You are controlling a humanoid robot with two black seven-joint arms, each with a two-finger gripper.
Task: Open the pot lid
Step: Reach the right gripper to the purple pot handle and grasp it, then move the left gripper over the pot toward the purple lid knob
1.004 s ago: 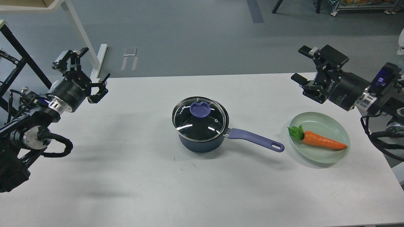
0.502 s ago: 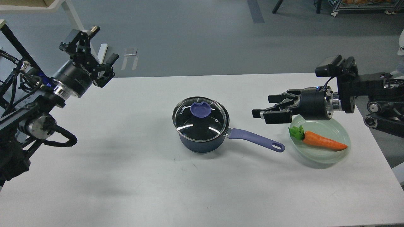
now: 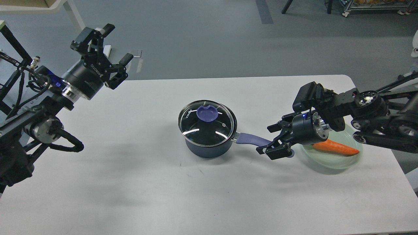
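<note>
A dark blue pot (image 3: 209, 147) stands mid-table with its glass lid (image 3: 207, 123) on it; the lid has a purple knob (image 3: 207, 113). The pot's purple handle (image 3: 252, 139) points right. My right gripper (image 3: 270, 140) is open, its fingers either side of the handle's far end, low over the table. My left gripper (image 3: 112, 49) is open and empty, held high above the table's far left edge, well away from the pot.
A pale green plate (image 3: 336, 161) with an orange carrot (image 3: 338, 148) sits at the right, partly hidden behind my right wrist. A black frame (image 3: 14, 45) and white table leg (image 3: 74, 14) stand beyond the left edge.
My right gripper has come down and to the left, from high at the right to the end of the pot handle. My left gripper has risen and moved a little right.
</note>
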